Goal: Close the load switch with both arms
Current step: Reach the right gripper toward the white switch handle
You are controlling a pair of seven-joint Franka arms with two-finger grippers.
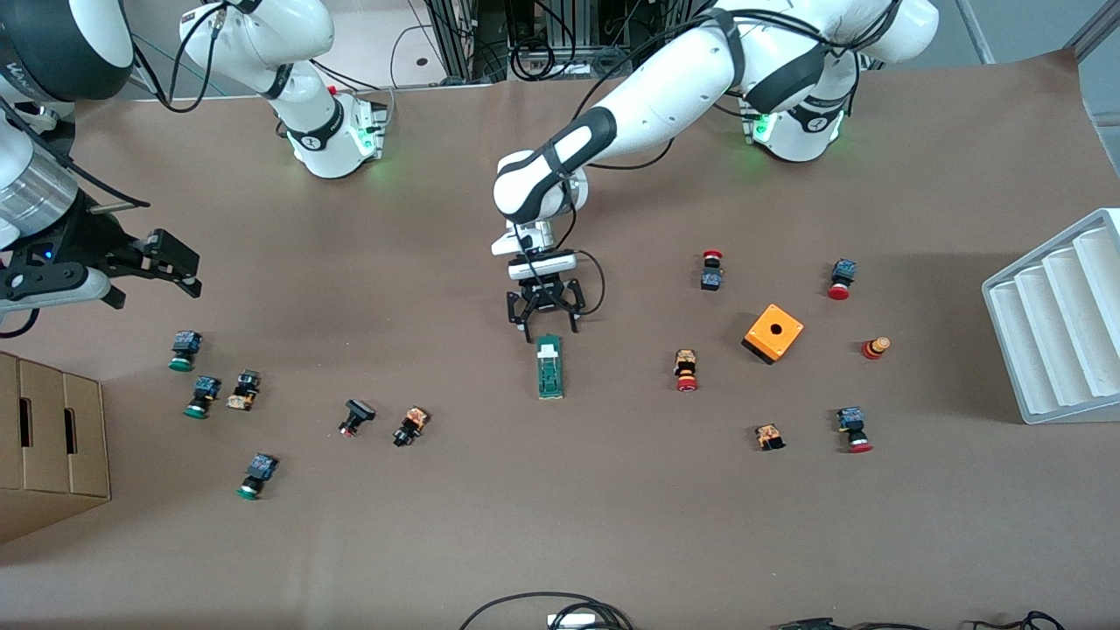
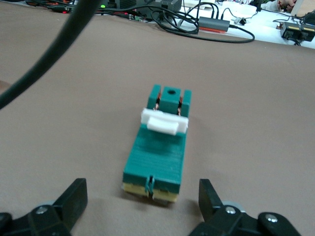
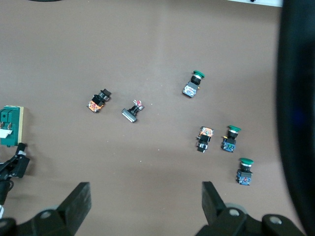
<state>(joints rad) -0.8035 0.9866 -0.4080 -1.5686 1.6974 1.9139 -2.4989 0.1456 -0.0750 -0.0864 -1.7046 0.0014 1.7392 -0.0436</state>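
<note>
The load switch (image 1: 549,366) lies flat on the brown table (image 1: 612,525) about midway between the two arms' ends, its long axis running toward the front camera and its white block (image 1: 548,350) at the end farther from that camera. The left gripper (image 1: 546,322) is low at that same end, fingers spread wider than the bar and gripping nothing; the left wrist view shows the switch's (image 2: 158,150) end framed between the two fingertips (image 2: 74,196). To do this step well, I judge it should keep centred on the bar, settle squarely and pinch the narrow sides without nudging it askew. The right gripper (image 1: 171,262) waits high over the right arm's end, open and empty, above scattered green-capped push buttons (image 1: 184,350). An orange box (image 1: 773,332) sits well apart toward the left arm's end.
</note>
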